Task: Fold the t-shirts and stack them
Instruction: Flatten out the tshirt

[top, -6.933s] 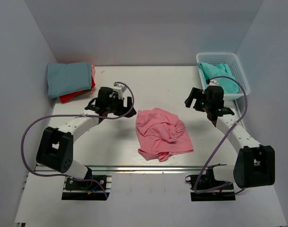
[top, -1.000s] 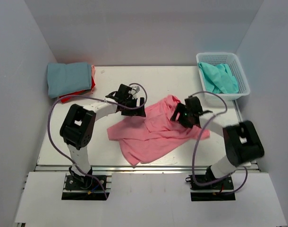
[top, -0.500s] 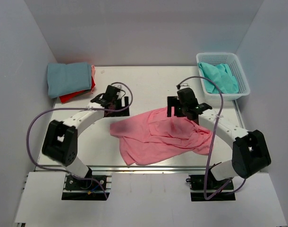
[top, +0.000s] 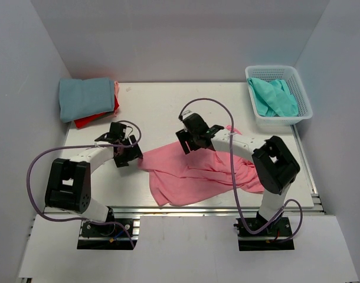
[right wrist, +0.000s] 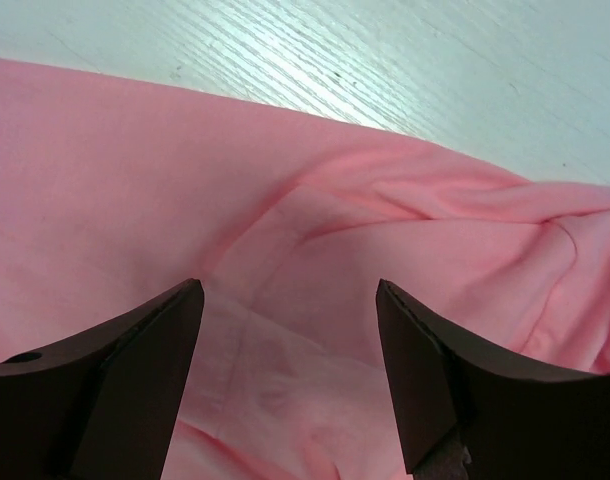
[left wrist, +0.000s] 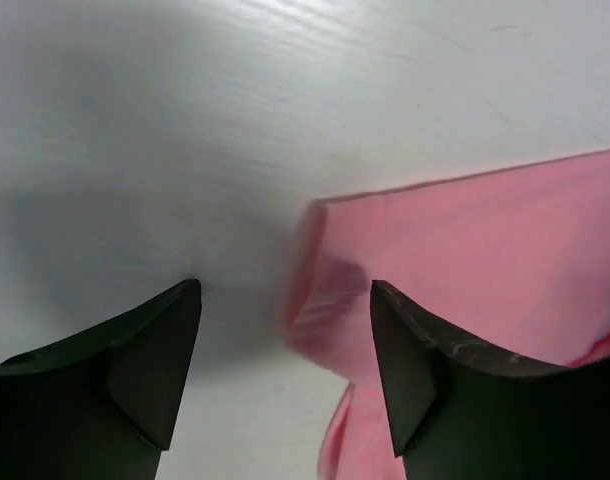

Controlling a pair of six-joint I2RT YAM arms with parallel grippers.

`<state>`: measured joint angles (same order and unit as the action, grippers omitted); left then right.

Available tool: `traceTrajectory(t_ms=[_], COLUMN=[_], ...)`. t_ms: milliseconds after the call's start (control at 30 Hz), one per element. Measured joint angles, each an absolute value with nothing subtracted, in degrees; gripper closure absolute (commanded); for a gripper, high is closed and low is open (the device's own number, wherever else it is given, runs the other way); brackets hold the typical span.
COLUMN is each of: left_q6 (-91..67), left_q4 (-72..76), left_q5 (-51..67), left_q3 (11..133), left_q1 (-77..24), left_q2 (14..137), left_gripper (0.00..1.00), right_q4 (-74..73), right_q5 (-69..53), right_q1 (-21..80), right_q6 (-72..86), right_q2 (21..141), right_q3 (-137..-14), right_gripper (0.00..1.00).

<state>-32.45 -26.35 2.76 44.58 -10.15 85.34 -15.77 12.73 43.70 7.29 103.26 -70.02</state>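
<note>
A salmon pink t-shirt (top: pixel 198 171) lies spread but wrinkled on the middle of the table. My left gripper (top: pixel 130 157) is open at the shirt's left corner; in the left wrist view (left wrist: pixel 285 335) the pink corner (left wrist: pixel 330 290) lies between the fingers, not gripped. My right gripper (top: pixel 189 144) is open over the shirt's upper edge; the right wrist view (right wrist: pixel 290 345) shows pink cloth (right wrist: pixel 315 270) below the spread fingers. A folded dusty blue t-shirt (top: pixel 85 98) lies on a red one (top: pixel 98 117) at the back left. A turquoise t-shirt (top: pixel 274 97) sits in the basket.
The white lattice basket (top: pixel 302 94) stands at the back right corner. The folded stack sits against the left wall. White walls close in the table on three sides. Purple cables loop over both arms.
The pink shirt went from a crumpled heap to a spread sheet. Both grippers have let go; the left moved down to the shirt's left corner, the right moved left along its upper edge.
</note>
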Motion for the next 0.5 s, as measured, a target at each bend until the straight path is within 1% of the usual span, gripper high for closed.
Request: traceTrajectory(t_ms=[33, 67, 200, 267, 300, 333, 367, 467, 500], left_q6=[-32.3, -32.2, -31.8, -31.6, -31.4, -31.2, -30.9, -30.1, -29.9], left_q4=[-25.0, -24.1, -20.5, -19.4, -19.0, -19.1, -19.4, -19.7, -19.6], left_q5=[4.4, 5.7, 10.1, 11.5, 12.1, 12.5, 12.8, 13.2, 13.3], left_q3=[44.5, 44.5, 43.5, 42.6, 42.0, 41.6, 41.1, 40.1, 39.7], left_q1=[-10.0, -9.8, -9.5, -9.4, -9.4, -9.4, -9.4, -9.4, -9.5], left_q2=[85.8, 86.1, 86.8, 86.7, 86.3, 85.9, 85.3, 83.5, 82.8], left_gripper=[0.26, 0.33, 0.49, 0.50, 0.53, 0.54, 0.54, 0.60, 0.65], right_q4=[-15.8, -15.8, -16.2, -16.2, -16.3, -16.4, -16.4, -16.6, -16.7], right_q5=[13.2, 13.5, 13.7, 13.7, 13.8, 13.9, 14.0, 14.6, 14.9], right_q1=[44.2, 44.7, 46.1, 46.6, 46.8, 47.0, 47.2, 47.7, 47.8], right_q6=[7.0, 6.8, 5.7, 5.4, 5.3, 5.3, 5.1, 4.9, 4.9], right_q2=[104.1, 104.6, 106.7, 107.3, 107.7, 108.0, 108.5, 109.7, 110.1], right_q3=[-70.7, -71.2, -72.8, -73.1, -73.1, -73.3, -73.5, -73.7, -73.7], right_gripper=[0.25, 0.25, 0.26, 0.28, 0.28, 0.30, 0.30, 0.33, 0.33])
